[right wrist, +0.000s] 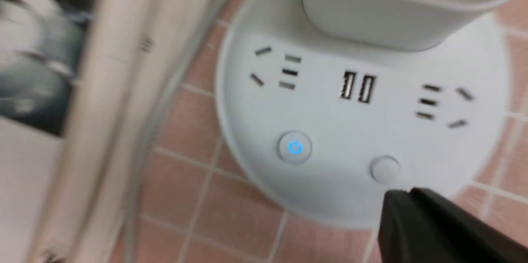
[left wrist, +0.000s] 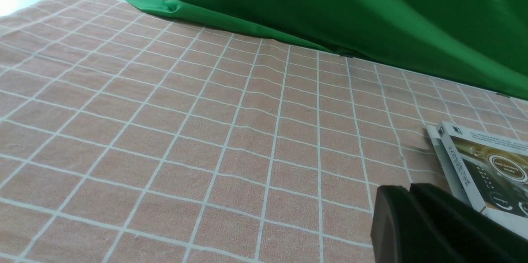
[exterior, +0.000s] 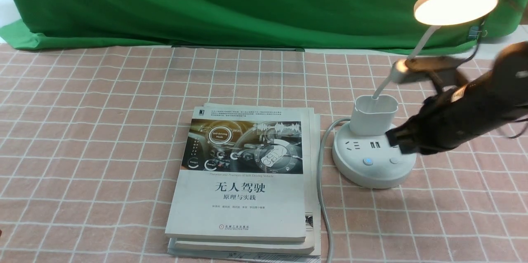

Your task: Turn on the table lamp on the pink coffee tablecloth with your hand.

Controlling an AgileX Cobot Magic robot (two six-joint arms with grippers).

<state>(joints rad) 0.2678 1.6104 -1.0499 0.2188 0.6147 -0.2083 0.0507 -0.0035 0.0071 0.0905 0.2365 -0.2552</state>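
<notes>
Nearest the front edge of the table, a stack of books lies flat on the pink coffee tablecloth, roughly midway along that edge, with a grey cord running past its right side toward the front edge. In the left wrist view the left gripper sits low over bare cloth near a corner of the books, its black fingers pressed together. Farther back and toward the right edge stands the table lamp, its round base resting on the cloth, one button glowing blue beside a plain one. The right gripper hangs just over the base's right side, tip near the plain button; it is blurred, but the jaws seem closed. Toward the far right corner, the lamp's disc head is lit, before the green cloth.
</notes>
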